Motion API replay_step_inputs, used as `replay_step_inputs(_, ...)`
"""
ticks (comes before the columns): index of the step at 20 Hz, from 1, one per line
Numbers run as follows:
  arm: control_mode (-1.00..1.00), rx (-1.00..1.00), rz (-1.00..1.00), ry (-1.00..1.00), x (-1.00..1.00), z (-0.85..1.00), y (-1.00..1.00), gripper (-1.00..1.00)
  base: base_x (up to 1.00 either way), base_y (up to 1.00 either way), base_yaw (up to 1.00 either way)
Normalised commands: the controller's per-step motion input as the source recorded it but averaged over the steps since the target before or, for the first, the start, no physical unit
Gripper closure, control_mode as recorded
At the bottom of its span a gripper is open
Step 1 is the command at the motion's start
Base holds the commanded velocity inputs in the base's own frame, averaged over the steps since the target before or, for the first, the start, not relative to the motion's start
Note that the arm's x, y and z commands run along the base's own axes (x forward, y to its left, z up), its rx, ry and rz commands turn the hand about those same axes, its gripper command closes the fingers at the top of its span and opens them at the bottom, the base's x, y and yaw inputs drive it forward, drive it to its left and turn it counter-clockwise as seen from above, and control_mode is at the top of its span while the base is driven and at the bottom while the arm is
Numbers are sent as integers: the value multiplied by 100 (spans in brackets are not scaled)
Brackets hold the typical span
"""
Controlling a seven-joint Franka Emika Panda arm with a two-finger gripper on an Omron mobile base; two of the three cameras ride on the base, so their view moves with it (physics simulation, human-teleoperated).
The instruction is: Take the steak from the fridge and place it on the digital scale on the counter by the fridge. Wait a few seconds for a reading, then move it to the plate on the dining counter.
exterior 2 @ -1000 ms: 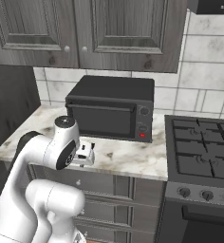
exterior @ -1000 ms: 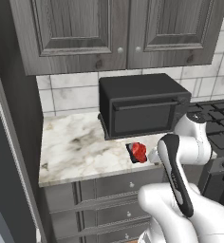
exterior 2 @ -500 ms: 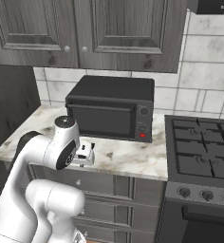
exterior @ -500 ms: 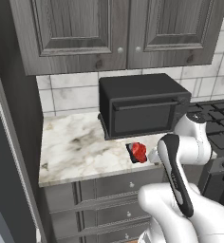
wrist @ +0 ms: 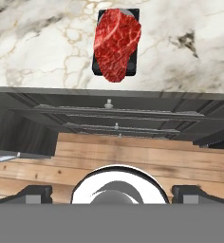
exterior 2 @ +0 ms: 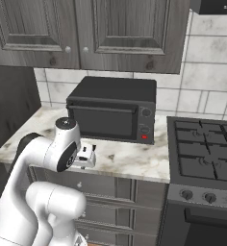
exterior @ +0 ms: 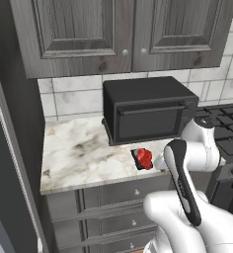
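The red steak (wrist: 116, 43) lies on the small black digital scale (wrist: 133, 66), which rests near the front edge of the marble counter (wrist: 42, 52). In the left base view the steak (exterior: 144, 157) and the scale (exterior: 136, 157) sit just in front of the toaster oven. My gripper (wrist: 113, 193) is open, drawn back from the counter's front edge, with nothing between its fingertips (wrist: 34, 192). The white hand (exterior 2: 87, 156) hangs at the counter's front in the right base view. Below the counter edge are the grey drawers (wrist: 114, 126).
A big black toaster oven (exterior: 145, 116) stands at the back of the counter (exterior: 79, 153), right behind the scale. A black stove (exterior 2: 207, 156) adjoins the counter on the right. Grey wall cabinets (exterior: 118, 29) hang above. Bare marble lies left of the scale.
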Motion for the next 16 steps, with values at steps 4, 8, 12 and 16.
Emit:
replay_step_inputs(4,-100,0,0,0,0,0,0,-100,0,0,0)
replay_step_inputs(8,-100,0,0,0,0,0,0,-100,0,0,0)
replay_step_inputs(12,-100,0,0,0,13,0,12,-100,0,0,0)
replay_step_inputs(16,-100,0,-6,0,49,-1,44,-100,0,0,0)
